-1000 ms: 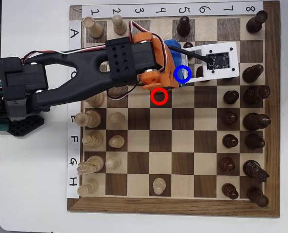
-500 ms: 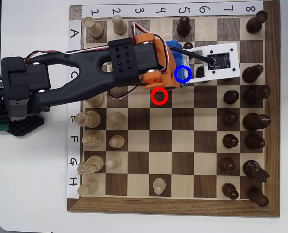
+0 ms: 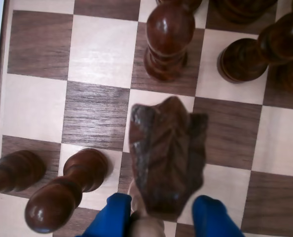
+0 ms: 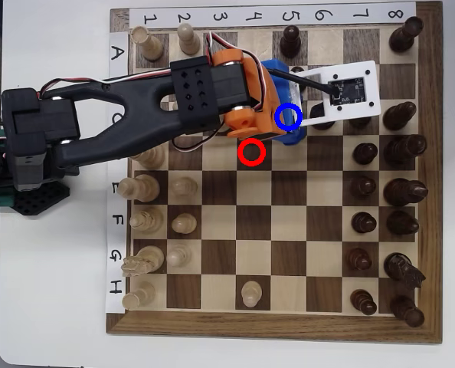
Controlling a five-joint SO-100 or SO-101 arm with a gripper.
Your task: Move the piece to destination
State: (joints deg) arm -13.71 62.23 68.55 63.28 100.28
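Low in the wrist view, between two blue fingers (image 3: 112,217), sits the pale pawn (image 3: 145,228). Only its rounded top shows at the bottom edge. The left finger looks to be touching it. On the other side a gap shows between the pawn and the right finger, below a blurred dark knight (image 3: 167,158), so the pincer (image 3: 159,210) is not clamped on the pawn but merely stands around it. Beyond the knight are dark pawns, at least two further up the board (image 3: 168,39) and two at lower left (image 3: 62,195).

In the overhead view the pawn is hidden under the arm. The pincer (image 4: 289,129) lies under the blue circle (image 4: 289,106) at row C, column 5, and covers the destination square inside the ring. The red circle (image 4: 251,141) rings a bare dark square one row down and one column to the left, just beside the orange wrist (image 4: 247,96). A white camera board (image 4: 346,92) juts out past the pincer toward the dark pieces on the right. A lone light pawn (image 4: 251,293) stands in row H, well apart. The chessboard (image 4: 273,326) rests on a white worktop (image 4: 51,307).
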